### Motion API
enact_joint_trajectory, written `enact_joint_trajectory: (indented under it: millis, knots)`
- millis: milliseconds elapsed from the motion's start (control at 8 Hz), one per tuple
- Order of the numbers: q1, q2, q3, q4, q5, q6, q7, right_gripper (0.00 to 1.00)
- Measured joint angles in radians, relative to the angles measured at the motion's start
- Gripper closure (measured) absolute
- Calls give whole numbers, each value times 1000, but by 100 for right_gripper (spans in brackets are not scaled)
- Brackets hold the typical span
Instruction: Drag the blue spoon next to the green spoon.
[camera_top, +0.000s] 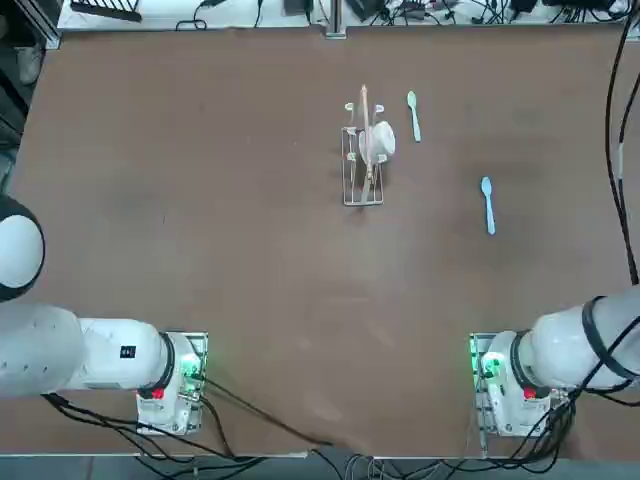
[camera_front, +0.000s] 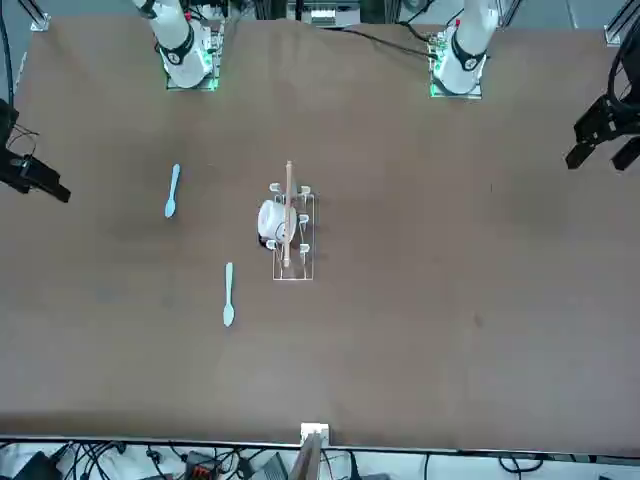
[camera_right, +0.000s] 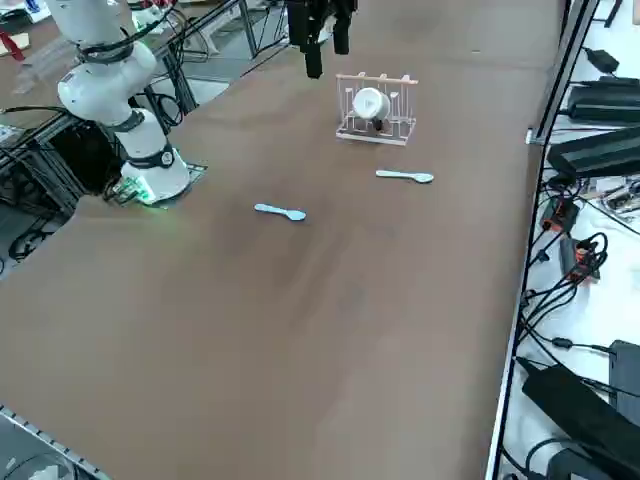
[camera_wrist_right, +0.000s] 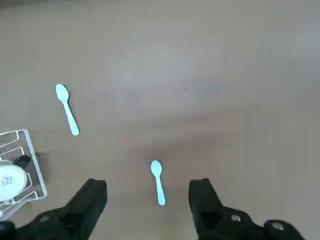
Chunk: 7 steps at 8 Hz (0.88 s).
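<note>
The blue spoon lies flat on the brown table, right of the middle, bowl pointing away from the robot. The green spoon lies farther off and more to the left, just right of a wire rack; the two spoons are well apart. The front view shows the blue spoon and the green spoon, and the right side view shows the blue spoon and the green spoon. My right gripper hangs high above the table, open and empty. In the wrist view the blue spoon shows between its fingers, with the green spoon beyond.
A small wire rack holding a white cup and topped by a wooden rail stands near the table's middle, close to the green spoon. Cables run along the table's right edge.
</note>
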<state>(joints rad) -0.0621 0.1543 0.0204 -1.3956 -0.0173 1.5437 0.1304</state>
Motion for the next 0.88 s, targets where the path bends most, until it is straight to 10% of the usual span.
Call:
enact_joint_trajectory:
  millis: [875]
  knots:
    - [8,57,6,-133,2,-54,-2,0]
